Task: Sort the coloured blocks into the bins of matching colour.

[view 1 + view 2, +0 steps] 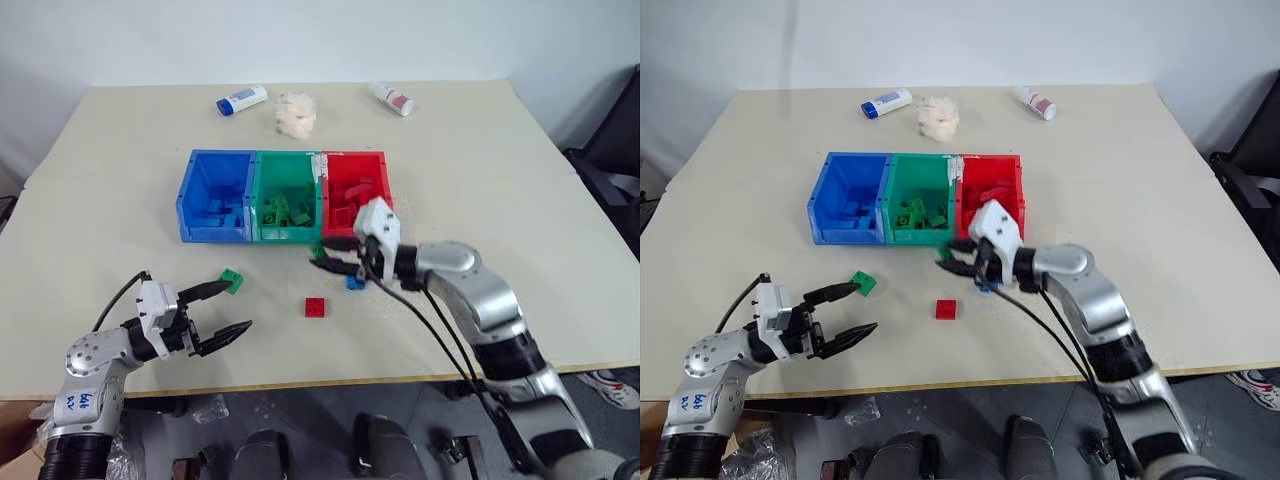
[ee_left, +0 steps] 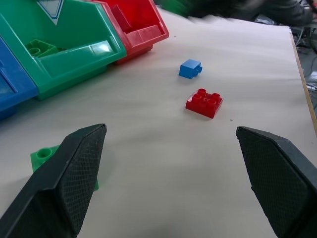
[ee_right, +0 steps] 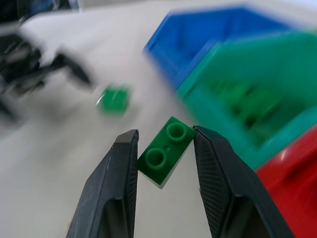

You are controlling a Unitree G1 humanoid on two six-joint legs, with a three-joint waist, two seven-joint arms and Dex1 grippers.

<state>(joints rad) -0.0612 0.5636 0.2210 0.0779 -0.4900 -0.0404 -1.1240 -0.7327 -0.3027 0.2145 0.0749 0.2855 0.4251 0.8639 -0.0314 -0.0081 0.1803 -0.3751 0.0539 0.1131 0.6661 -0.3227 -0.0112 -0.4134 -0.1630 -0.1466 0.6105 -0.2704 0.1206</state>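
My right gripper (image 3: pixel 163 148) has its fingers clenched on a small green two-stud block (image 3: pixel 166 150), pinched across its short sides, its long axis running slantwise between the fingers with the studs facing the wrist camera. From the head camera that block is visible between the fingers of the gripper (image 1: pixel 335 258), which hangs just in front of the green bin (image 1: pixel 287 200) near the seam with the red bin (image 1: pixel 355 185). The right wrist view is smeared, so I cannot make out what lies in the bins there.

The three bins sit joined in a row, mid-worktop: blue bin (image 1: pixel 215 195), green, red. Each holds bricks of its own colour, though I cannot count them.

My left gripper (image 1: pixel 222 312) hovers near the front edge of the worktop, fingers released and spread wide. A green block (image 1: pixel 232 281) lies just past its upper fingertip, half covered by a finger in the left wrist view. A red four-stud block (image 2: pixel 204 102) lies flat, studs up, and a blue block (image 2: pixel 190 68) on its side beyond it.

The worktop (image 1: pixel 480 160) is pale beige. At its far edge lie two white bottles (image 1: pixel 242 100) (image 1: pixel 393 98) and a white fluffy wad (image 1: pixel 296 114). Behind is a plain pale wall.
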